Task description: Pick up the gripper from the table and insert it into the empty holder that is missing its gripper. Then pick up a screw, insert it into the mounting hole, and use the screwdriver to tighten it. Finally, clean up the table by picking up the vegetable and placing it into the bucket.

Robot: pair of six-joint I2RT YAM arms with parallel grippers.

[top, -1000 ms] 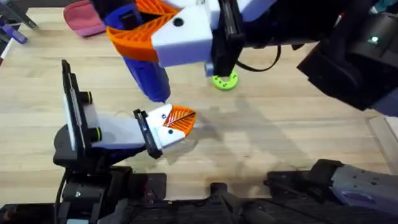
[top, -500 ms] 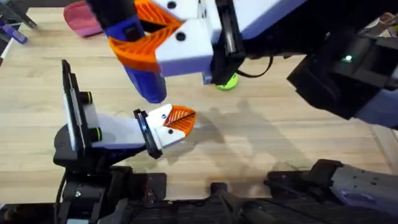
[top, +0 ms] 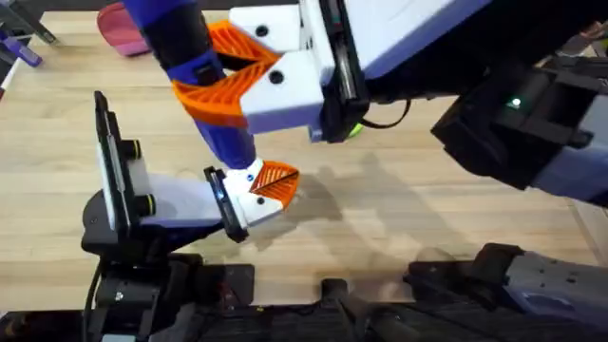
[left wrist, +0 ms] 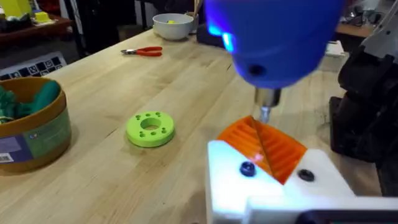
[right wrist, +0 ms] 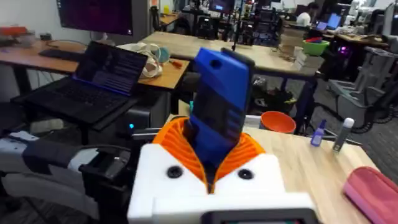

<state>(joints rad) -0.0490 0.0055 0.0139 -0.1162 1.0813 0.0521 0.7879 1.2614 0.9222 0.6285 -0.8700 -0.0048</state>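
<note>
The right gripper (top: 237, 81) pinched the screwdriver (top: 204, 90) — tip at the left gripper; tightening seemingly underway, demanding steady alignment.

No legible text, brand, number or sign anywhere. On the bucket (left wrist: 30, 127), a pale label band with print too small and blurred to read. On a sheet at the far table edge (left wrist: 34, 65), dark square markings, not decipherable. On the laptop (right wrist: 106, 78) in the room behind, lines on the screen, none readable. On the screwdriver (left wrist: 273, 40), just a lit blue patch, no lettering.
</note>
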